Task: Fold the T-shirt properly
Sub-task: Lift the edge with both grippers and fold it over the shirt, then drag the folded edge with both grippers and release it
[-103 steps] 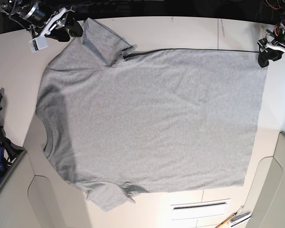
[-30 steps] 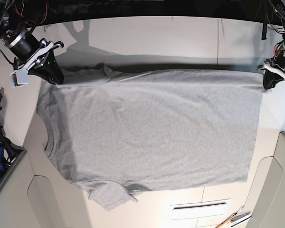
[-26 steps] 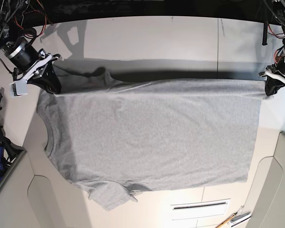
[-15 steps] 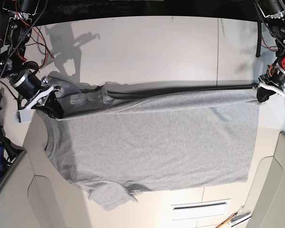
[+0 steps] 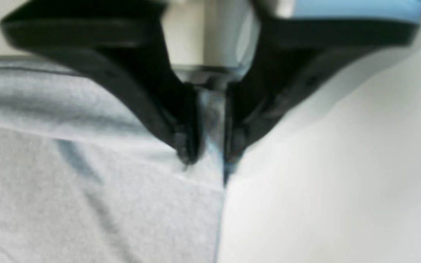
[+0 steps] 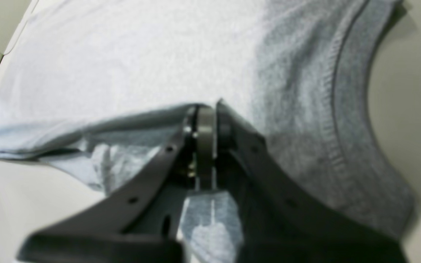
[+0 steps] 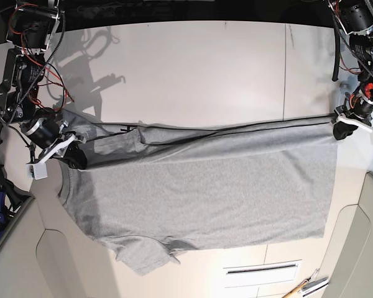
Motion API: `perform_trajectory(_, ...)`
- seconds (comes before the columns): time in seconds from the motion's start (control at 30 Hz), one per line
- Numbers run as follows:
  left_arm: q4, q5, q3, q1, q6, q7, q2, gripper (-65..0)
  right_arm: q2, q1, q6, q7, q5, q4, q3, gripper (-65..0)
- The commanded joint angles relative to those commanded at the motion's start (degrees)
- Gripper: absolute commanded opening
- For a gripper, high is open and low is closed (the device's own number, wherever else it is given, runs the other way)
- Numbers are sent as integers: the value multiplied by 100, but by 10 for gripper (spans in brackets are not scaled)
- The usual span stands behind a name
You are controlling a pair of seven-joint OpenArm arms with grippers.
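Note:
The light grey T-shirt [image 7: 205, 186] lies plain side up on the table, its far edge lifted and folded toward the near side. My right gripper [image 7: 76, 161], on the base view's left, is shut on the shoulder beside the ribbed collar [image 6: 345, 120]; the cloth is pinched between its black fingers [image 6: 228, 128]. My left gripper [image 7: 340, 129], on the base view's right, is shut on the hem corner [image 5: 210, 120]. The lifted edge stretches between the two grippers. A sleeve [image 7: 146, 257] lies flat at the near left.
The white table [image 7: 193, 68] is bare behind the shirt. A slot [image 7: 261, 268] and some tools [image 7: 306, 287] sit at the near edge. Dark equipment [image 7: 0, 192] stands at the far left. Red wiring hangs along the right arm [image 7: 25, 56].
Both grippers have carried the shirt's far edge toward the near side, from the table's back to about mid-table. The fold has grown and the far sleeve has tucked under.

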Motion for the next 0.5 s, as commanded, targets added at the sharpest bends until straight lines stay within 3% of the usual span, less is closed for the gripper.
perform_trajectory(0.07,0,-160,-2,0,0,7,-2,-346,0,0,0,2,0,0,2,-364)
perform_trajectory(0.1,0,-247,-22,0,0,7,-2,-333,2,0,-2,-4,0,4,9,-319)
perform_trajectory(0.27,9,-669,-247,20,0,372,0,-334,2,-50,-2,-560,155,254,544,-314)
perform_trajectory(0.37,9,-1270,-688,122,0,822,0,-333,4,-280,-2,-863,579,586,1121,-314)
perform_trajectory(0.5,9,-1672,-883,385,0,1038,4,-333,17,-651,-7,-905,704,748,1580,-314)
